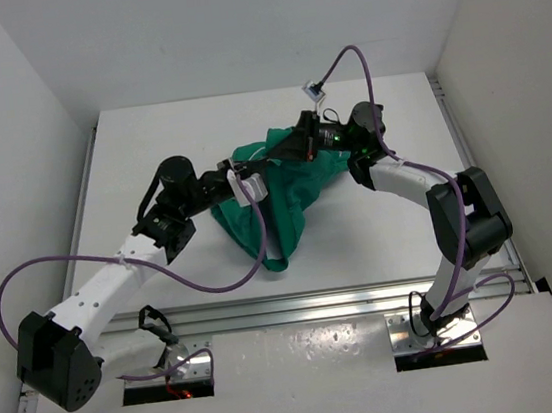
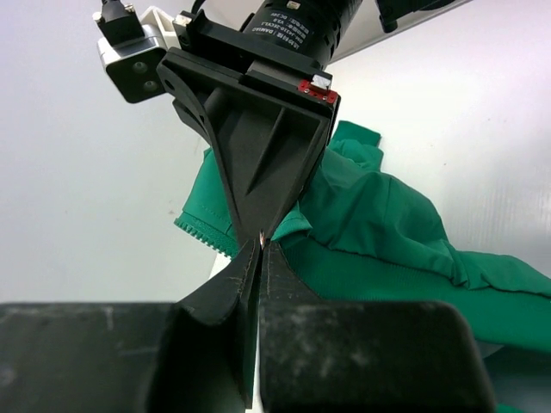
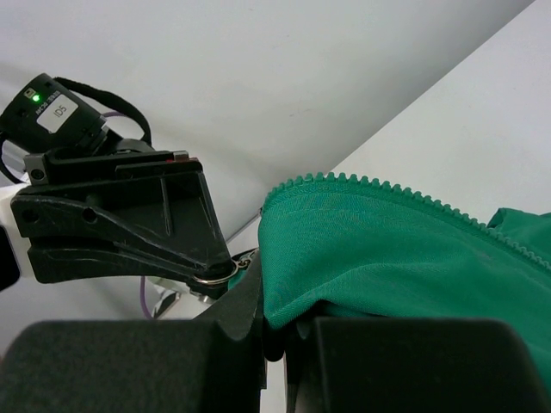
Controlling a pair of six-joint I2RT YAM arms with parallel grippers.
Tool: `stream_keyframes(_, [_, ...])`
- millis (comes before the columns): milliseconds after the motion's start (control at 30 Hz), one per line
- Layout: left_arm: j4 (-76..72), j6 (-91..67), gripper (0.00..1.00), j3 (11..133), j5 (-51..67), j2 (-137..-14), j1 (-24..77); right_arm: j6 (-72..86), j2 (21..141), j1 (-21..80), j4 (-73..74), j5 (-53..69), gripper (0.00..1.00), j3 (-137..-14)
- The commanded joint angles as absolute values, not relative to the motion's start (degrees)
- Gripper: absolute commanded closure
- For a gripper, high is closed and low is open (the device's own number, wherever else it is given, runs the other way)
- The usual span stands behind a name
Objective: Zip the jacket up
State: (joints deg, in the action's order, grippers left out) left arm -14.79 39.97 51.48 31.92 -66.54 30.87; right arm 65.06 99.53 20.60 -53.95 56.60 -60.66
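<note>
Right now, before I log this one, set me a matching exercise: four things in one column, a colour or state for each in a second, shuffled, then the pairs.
Column 1
1. jacket
2. cable
3. left gripper
4. right gripper

Column 2
A. shut on a toothed edge of green cloth
B. purple
C. tips closed on a small metal ring
D. green

Pairs: 1-D, 2-B, 3-C, 4-A
</note>
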Motion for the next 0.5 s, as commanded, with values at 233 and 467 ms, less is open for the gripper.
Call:
stream_keyframes(233, [-12.57,37.79,0.86,55.20,34.37,-66.80,28.74,63.72,98.79,20.30,-57.31,58.18,1.00,-61.08])
stream_keyframes(467, [-10.81,37.79,0.82,56.34,35.51,-67.85,28.74,63.63,98.79,20.21,-57.39,58.18,1.00,-61.26])
